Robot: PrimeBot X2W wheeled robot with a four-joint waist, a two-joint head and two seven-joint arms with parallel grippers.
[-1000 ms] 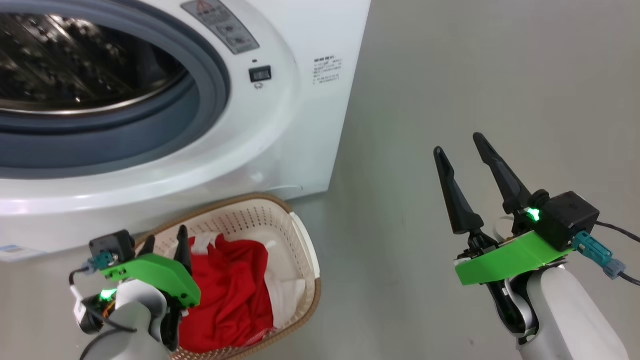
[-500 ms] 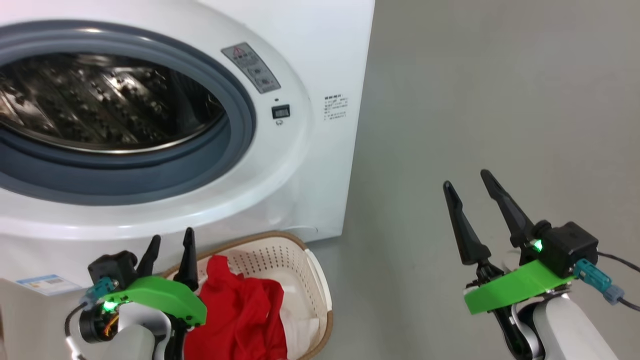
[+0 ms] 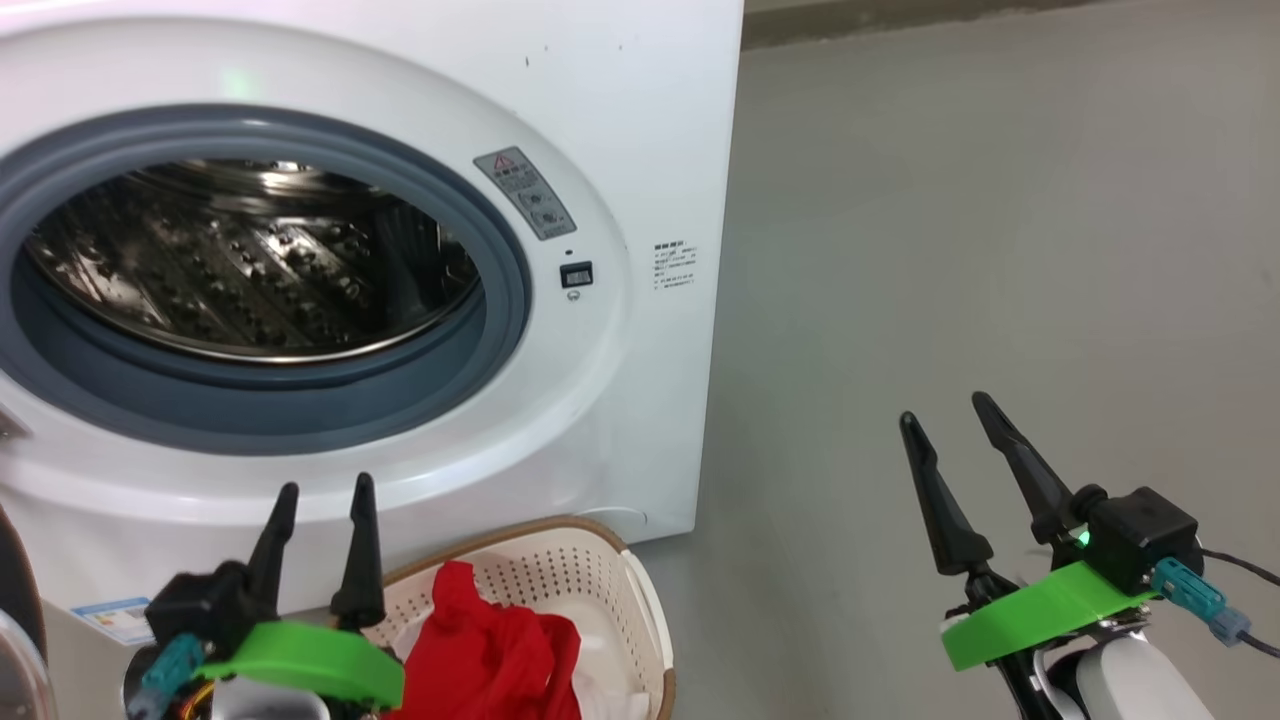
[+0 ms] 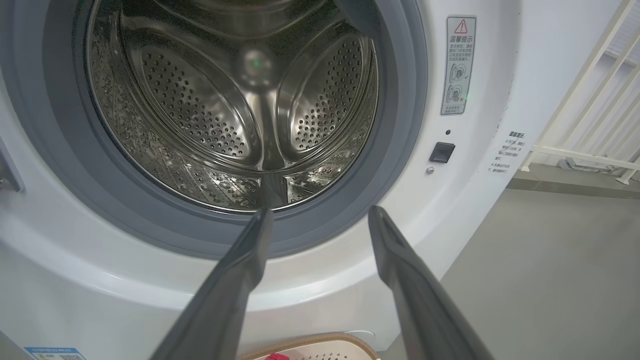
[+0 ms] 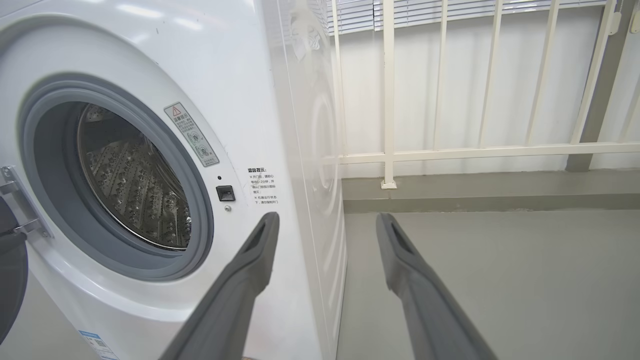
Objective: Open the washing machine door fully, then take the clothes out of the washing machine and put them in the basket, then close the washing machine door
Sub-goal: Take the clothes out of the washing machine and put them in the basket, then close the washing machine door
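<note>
The white washing machine stands with its mouth uncovered, and its steel drum holds nothing that I can see. A sliver of the swung-out black door shows at the far left. Below the machine sits the cream basket, which holds the red and white clothes. My left gripper is open and empty above the basket's left side, pointing at the drum. My right gripper is open and empty over bare floor to the right of the machine.
Grey floor stretches to the right of the machine. A white railing and a wall stand behind it. The door's metal hinge and dark door edge sit at the machine's left side.
The head camera has tilted upward, so the scene has slid down. My left gripper has lifted out of the basket, empty, leaving the clothes there. The right gripper has moved a little.
</note>
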